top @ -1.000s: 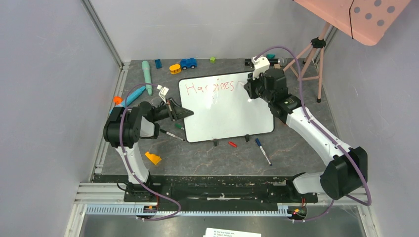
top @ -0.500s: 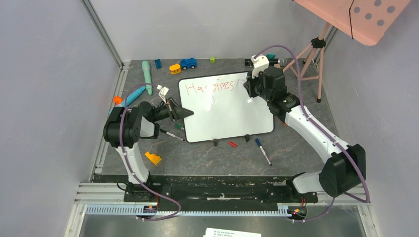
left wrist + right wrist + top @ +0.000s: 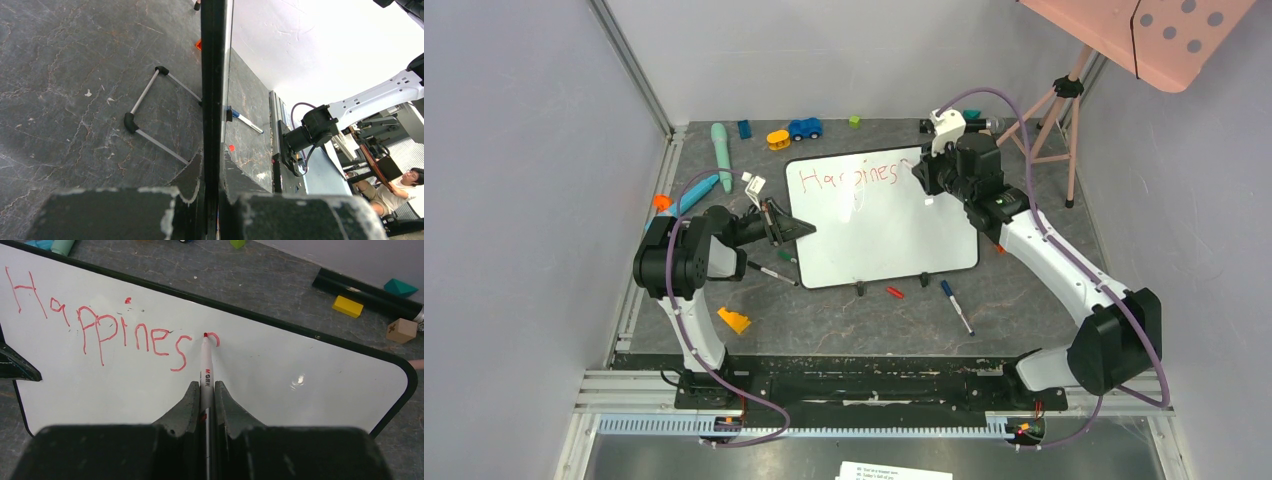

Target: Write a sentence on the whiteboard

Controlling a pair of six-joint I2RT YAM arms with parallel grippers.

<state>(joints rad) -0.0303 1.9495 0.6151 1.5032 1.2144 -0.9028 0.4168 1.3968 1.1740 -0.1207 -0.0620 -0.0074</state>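
Progress report: first word almost finished, most of the line unwritten

Writing had reached the end of one word. The whiteboard (image 3: 879, 215) stood propped at a tilt in the middle of the worktop (image 3: 824, 320), towards its far edge, with its long side slightly skewed to that edge. Along the board's far side the sentence (image 3: 100, 327) read "Happines" in red. A small fresh curl just past the last letter looked like the start of a second "s".

The right pincer (image 3: 206, 387) was closed tight on a red marker (image 3: 205, 365). The marker pointed away from the wrist, and its tip stood at that curl, on the board or just above it; the pictures did not settle which. The left pincer (image 3: 212, 160) was clamped narrow on the board's left rim, apparently steadying it against the pen strokes.

By my reckoning the job was at an early stage. One word was all but done, and the lower two thirds of the board were blank. The closing letter and every following word were left to write, and there was ample room below for further lines.
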